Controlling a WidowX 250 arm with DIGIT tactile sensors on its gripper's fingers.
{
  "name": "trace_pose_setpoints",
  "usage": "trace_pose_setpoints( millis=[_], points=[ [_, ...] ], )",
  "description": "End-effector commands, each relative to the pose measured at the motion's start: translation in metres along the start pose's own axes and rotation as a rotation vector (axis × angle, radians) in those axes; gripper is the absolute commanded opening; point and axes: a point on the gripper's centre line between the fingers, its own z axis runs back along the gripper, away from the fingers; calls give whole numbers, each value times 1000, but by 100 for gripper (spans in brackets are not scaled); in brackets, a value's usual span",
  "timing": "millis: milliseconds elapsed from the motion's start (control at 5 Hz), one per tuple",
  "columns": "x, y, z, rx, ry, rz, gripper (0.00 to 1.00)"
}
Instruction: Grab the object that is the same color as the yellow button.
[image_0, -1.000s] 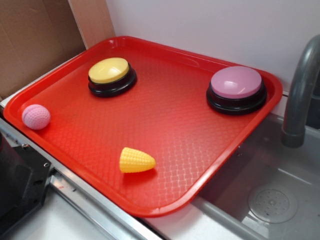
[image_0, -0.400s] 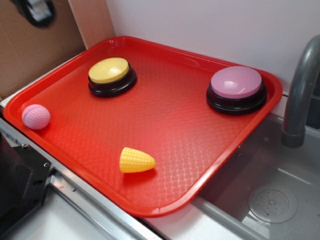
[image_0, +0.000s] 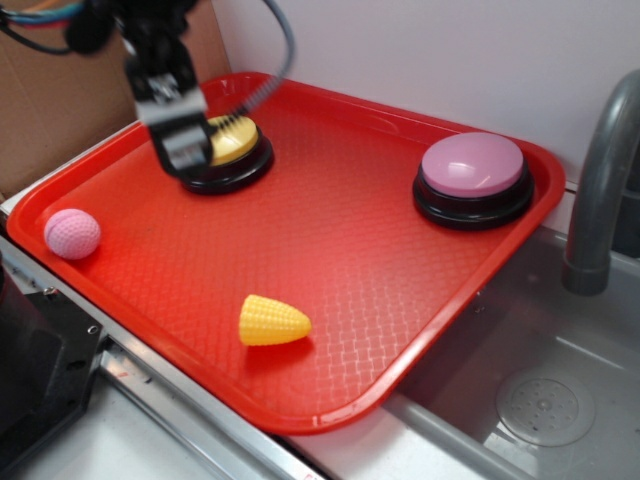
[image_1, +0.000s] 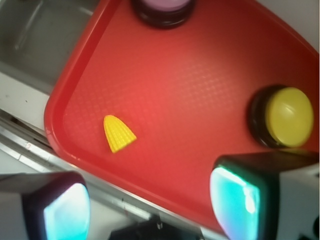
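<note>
Your gripper (image_0: 185, 150) has just swung in above the tray's near edge, jaws apart and empty, well short of the small yellow ridged plastic corn cob (image_0: 272, 321).

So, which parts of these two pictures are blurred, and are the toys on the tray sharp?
Exterior view: the arm and gripper are smeared by motion blur; the corn, pink ball and yellow button are sharp. Wrist view: the near jaws are out of focus with a cyan glow, and the whole picture is slightly soft, though the corn is recognisable.
</note>
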Motion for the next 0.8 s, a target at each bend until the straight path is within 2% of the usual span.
trace_pose_setpoints(
  millis=[0, 200, 400, 600],
  points=[
    [-2, -17, -55, -29, -78, -146, 100],
    [-7, -15, -81, -39, -65, -147, 100],
    [1, -16, -103, -70, -104, -183, 100],
    [7, -16, -117, -85, -78, -194, 100]
  ],
)
